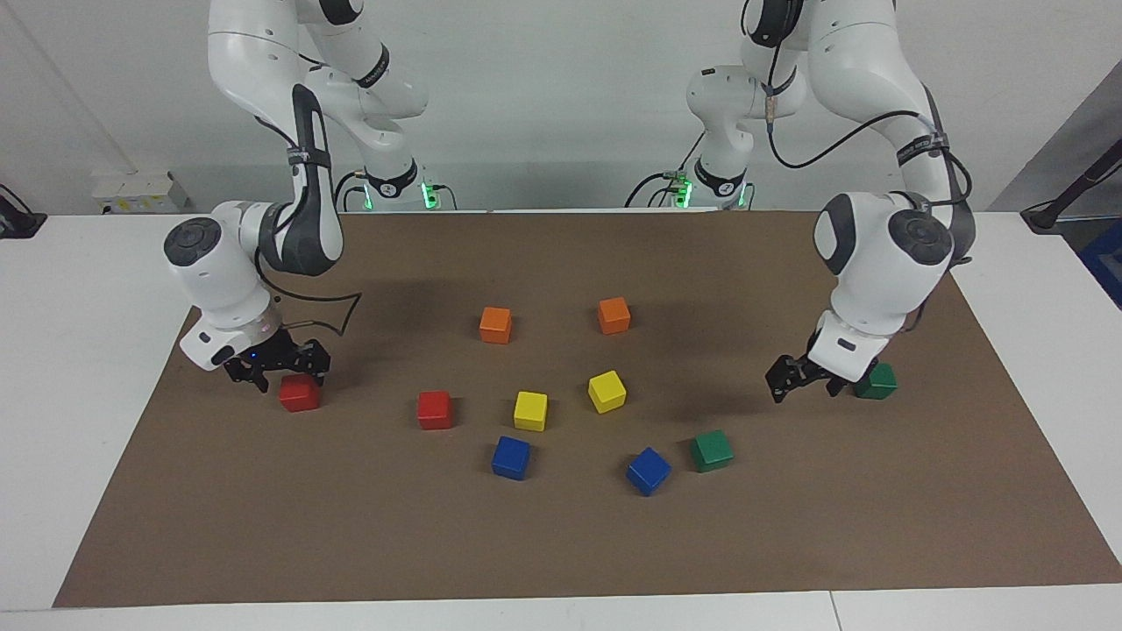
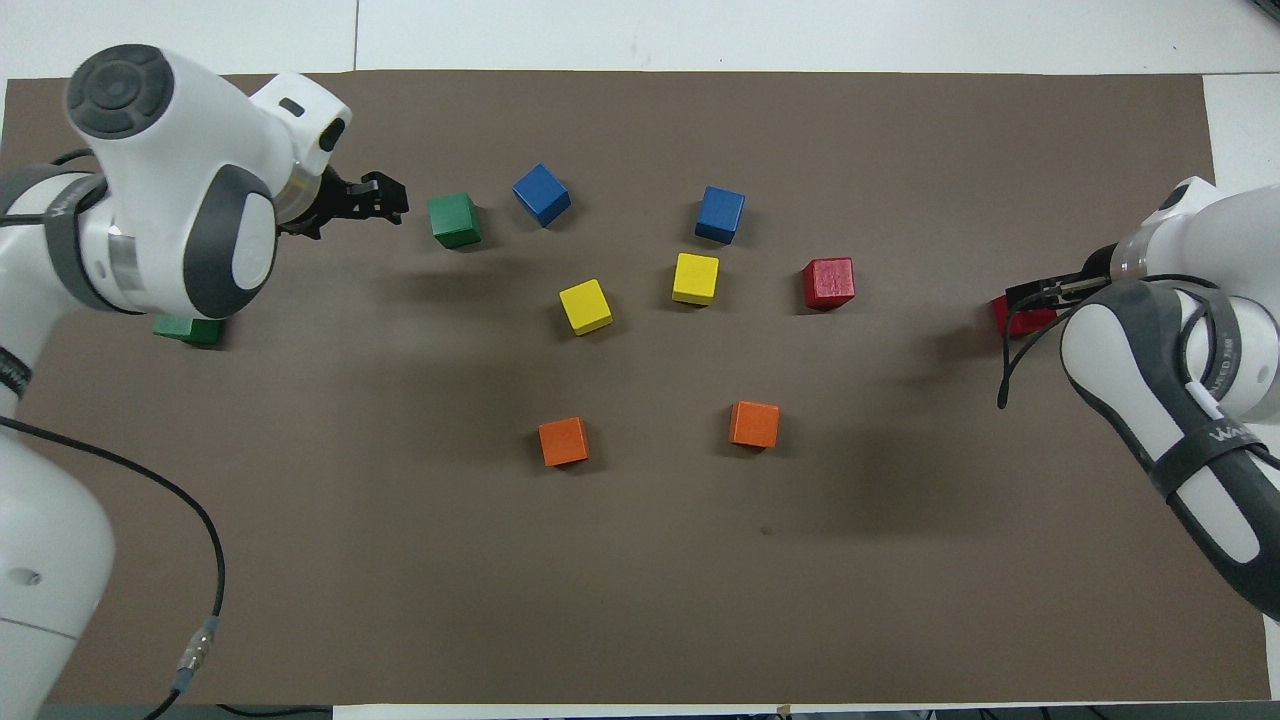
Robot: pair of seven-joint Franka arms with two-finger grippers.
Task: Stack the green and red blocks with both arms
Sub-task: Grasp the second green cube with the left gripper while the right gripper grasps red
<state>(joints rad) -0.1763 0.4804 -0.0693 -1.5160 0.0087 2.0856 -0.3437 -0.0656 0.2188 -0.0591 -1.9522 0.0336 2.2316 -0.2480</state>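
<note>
1. Left gripper (image 1: 799,379), fingers apart, empty, hangs over the mat between two green blocks (image 1: 876,381) (image 1: 711,450).
2. Right gripper (image 1: 277,369), fingers apart, hovers just above a red block (image 1: 299,393); another red block (image 1: 434,409) sits well apart.

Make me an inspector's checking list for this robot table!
Surface: brown paper mat on white table.
Job's things: two glossy red cubes and two glossy dark green cubes, all single, none stacked.
Clutter: orange cubes, yellow cubes, blue cubes, two each.
End effectors: left end effector open, over the mat near a green cube; right end effector open, over a red cube.
Cables: black cables along arms.
Surroundings: white wall.
</note>
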